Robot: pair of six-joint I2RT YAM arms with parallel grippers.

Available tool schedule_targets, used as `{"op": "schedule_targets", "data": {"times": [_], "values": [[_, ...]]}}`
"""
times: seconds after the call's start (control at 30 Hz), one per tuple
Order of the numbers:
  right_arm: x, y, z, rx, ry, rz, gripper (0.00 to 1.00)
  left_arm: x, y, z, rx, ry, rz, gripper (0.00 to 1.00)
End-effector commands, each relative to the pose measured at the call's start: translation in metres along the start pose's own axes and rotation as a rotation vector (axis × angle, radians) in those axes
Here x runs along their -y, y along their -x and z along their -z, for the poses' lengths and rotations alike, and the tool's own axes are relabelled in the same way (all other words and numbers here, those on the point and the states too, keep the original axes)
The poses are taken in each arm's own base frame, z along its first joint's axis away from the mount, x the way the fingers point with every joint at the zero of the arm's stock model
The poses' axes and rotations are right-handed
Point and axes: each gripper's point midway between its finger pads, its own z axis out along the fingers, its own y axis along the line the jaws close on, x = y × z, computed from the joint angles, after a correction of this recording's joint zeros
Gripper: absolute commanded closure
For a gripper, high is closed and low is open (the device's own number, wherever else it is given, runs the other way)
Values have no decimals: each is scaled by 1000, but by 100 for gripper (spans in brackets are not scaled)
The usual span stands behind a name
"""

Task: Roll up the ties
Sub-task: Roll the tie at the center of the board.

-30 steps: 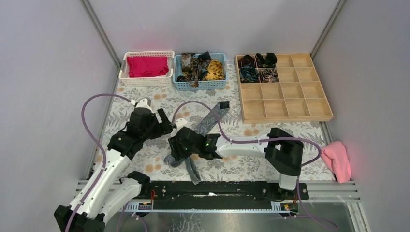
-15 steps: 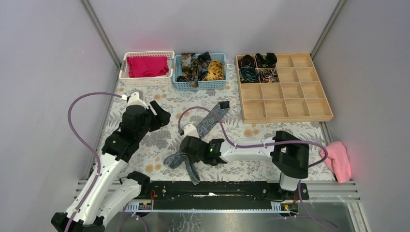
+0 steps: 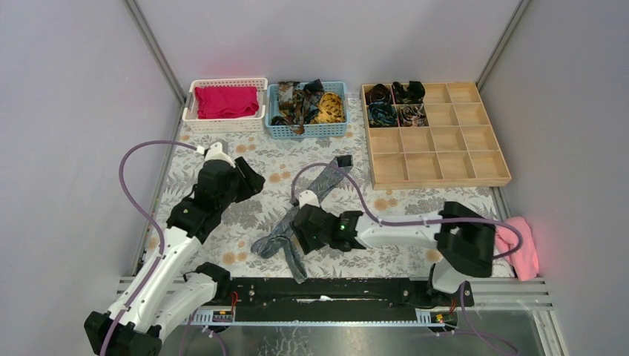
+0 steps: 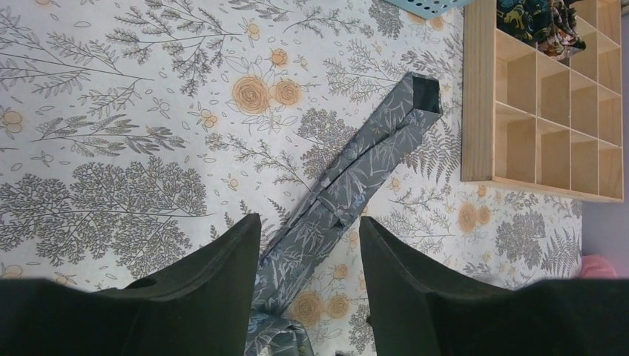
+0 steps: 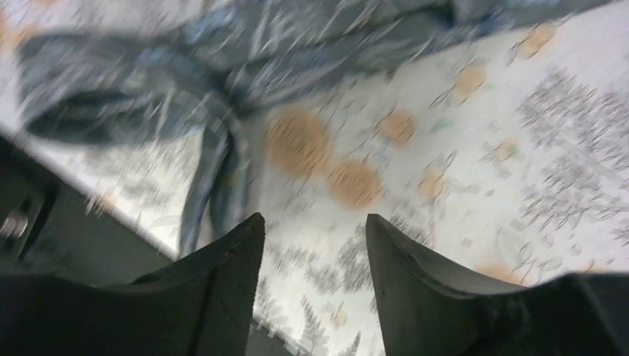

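Surface: I am working over a flower-printed tablecloth point(image 3: 222, 148), walled in by plain grey panels.
Tie: a grey leaf-patterned fabric necktie point(image 3: 320, 187) is lying unrolled mid-table, not yet coiled.
Long axis: in the top view it is running from its folded far end at 1 o'clock to 7 o'clock, where it is bunching near the black rail point(image 3: 334, 289).
Right pincer: my right pincer point(image 3: 297, 231) is hanging spread, pinching nothing, just over the bunched near part. This arm is the nearer one.
Left pincer: my left pincer point(image 3: 248, 180) is hovering spread and empty, with the tie lying apart from it toward 3 o'clock.
Next move, as I judge it: I am needing one end squarely between my fingers, across the long axis.
Left wrist view: it is showing the tie point(image 4: 356, 178) sharply, dark lining at the far tip, beside the pale wooden compartment tray point(image 4: 478, 96).
Right wrist view: blurred, showing only the tie point(image 5: 222, 67) crumpled at 11 o'clock of my fingers.
Done already: coiled ties point(image 3: 393, 102) are sitting in the tray's back-left cells.
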Motion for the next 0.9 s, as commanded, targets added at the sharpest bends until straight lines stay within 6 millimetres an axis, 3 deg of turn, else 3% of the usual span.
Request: {"op": "schedule_targets", "data": {"times": [0.0,0.17,0.27,0.4,0.6,0.63,0.7,0.87], "values": [[-42,-7,38,8,221,-13,38,10,9,-8,29,-42,13,41],[-59,-37,31,-54,312,-9,37,15,8,-10,15,-59,20,41],[-71,-42,24,-57,353,-27,36,14,8,-8,16,-58,20,41],[-68,-50,14,-76,327,-13,36,14,10,-4,29,-60,16,40],[-81,-59,14,-113,382,-7,37,12,11,-3,30,-50,12,40],[-81,-61,13,-121,378,3,39,12,11,-3,30,-50,12,40],[-79,-61,9,-129,342,23,54,12,11,-3,29,-51,10,40],[-55,-51,7,-134,139,151,71,11,11,-1,32,-47,3,40]]}}
